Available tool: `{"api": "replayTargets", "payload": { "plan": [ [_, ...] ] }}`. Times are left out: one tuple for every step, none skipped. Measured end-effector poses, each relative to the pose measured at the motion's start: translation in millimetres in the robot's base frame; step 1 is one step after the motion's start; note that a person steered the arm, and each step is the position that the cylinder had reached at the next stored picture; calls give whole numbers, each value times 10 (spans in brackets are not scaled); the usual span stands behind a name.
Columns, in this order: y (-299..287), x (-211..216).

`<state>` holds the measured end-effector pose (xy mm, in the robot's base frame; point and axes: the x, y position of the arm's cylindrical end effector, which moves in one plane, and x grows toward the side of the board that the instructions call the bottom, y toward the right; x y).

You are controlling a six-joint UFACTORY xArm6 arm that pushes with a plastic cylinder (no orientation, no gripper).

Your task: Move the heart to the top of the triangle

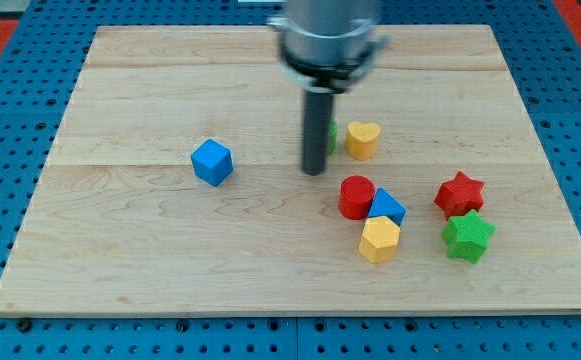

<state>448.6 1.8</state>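
Note:
A yellow heart (362, 139) lies right of the board's centre. My tip (314, 171) rests on the board just left of and slightly below the heart. A green block (331, 136) is mostly hidden behind the rod, just left of the heart. A blue triangle (386, 207) lies lower right, between a red cylinder (356, 196) and a yellow hexagon (379, 239). The heart is above the triangle, a short gap apart.
A blue cube (212, 161) sits alone at the left of centre. A red star (459, 193) and a green star (467, 236) lie at the right. The wooden board (120, 250) rests on a blue pegboard surface.

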Motion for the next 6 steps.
{"api": "replayTargets", "payload": {
  "plan": [
    [11,-345],
    [-70,-841],
    [627,-891],
    [1334,-680],
    [966,-858],
    [666,-994]
  ]
}}
